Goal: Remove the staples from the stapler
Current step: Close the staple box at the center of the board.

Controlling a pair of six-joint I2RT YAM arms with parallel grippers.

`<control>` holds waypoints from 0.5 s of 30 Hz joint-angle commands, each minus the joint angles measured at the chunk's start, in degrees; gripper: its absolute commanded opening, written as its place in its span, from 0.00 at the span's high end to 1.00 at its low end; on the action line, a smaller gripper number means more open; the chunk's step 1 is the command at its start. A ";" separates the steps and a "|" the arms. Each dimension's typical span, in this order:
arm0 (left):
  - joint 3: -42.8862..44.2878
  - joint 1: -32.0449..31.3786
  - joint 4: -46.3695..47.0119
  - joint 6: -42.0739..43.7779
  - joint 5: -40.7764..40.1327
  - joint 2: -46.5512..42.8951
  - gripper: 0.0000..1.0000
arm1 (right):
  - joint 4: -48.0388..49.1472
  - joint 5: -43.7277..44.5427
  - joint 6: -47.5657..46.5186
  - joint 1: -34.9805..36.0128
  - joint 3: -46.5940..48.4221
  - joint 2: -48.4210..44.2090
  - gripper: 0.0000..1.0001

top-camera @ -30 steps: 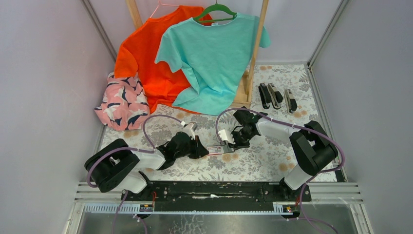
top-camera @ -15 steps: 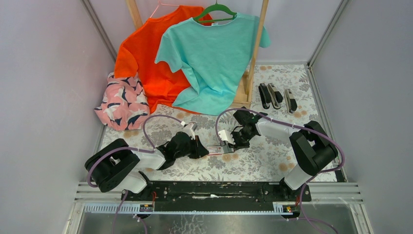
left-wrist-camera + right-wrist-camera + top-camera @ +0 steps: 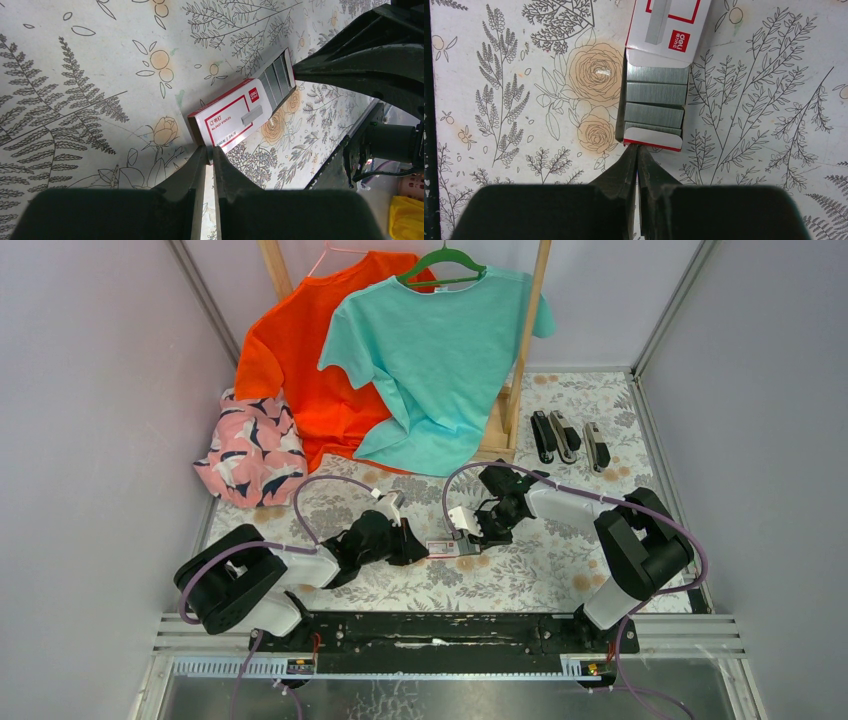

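Closest to the bases, both arms are reaching in low over the flowery table (image 3: 540, 570) toward each other, and a little white-and-red staple box (image 3: 445, 548) is lying flat between them. The left gripper (image 3: 210, 152) is sitting with its fingers squeezed nearly together at the box's closed end. It looks like it's nipping the cardboard edge, though the wrist view is too tight to be totally sure. The right gripper (image 3: 638, 148) is pinching the small end flap of the slid-open tray at the other end. That tray is showing the staples (image 3: 656, 95), grey strips lying side by side inside it. Further back on the right, three black staplers (image 3: 563, 436) are lying next to each other, well apart from the box. Way at the back, an orange shirt (image 3: 290, 370) and a teal shirt (image 3: 430, 360) are hanging on a wooden rack (image 3: 516, 400), with a pink patterned cloth (image 3: 250, 450) bunching up on the left.
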 commanded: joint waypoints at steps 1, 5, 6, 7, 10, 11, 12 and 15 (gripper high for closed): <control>0.81 0.01 2.17 0.03 0.97 0.47 0.85 | 0.38 -5.39 0.30 1.28 0.56 -1.54 0.91; 0.53 0.03 1.37 0.12 0.44 -0.39 0.85 | -0.65 -5.47 -0.48 1.30 0.44 -1.74 0.91; 0.45 -0.01 1.25 0.10 0.32 -0.59 0.85 | -0.82 -5.67 -0.70 1.34 0.35 -1.82 0.91; 0.43 0.03 1.18 0.10 0.32 -0.69 0.85 | -1.13 -6.01 -0.83 1.34 0.40 -1.82 0.91; 0.51 0.00 1.13 0.12 0.32 -0.63 0.85 | -2.17 -6.61 -1.60 1.34 0.62 -1.45 0.91; 0.51 -0.01 1.20 0.12 0.27 -0.51 0.85 | -2.41 -6.82 -1.79 1.34 0.63 -1.35 0.91; 0.47 0.02 1.26 0.12 0.32 -0.37 0.85 | -2.57 -6.92 -1.89 1.34 0.71 -1.32 0.90; 0.42 -0.02 1.19 0.12 0.33 -0.45 0.85 | -2.57 -5.76 -1.47 1.34 1.22 -1.59 0.90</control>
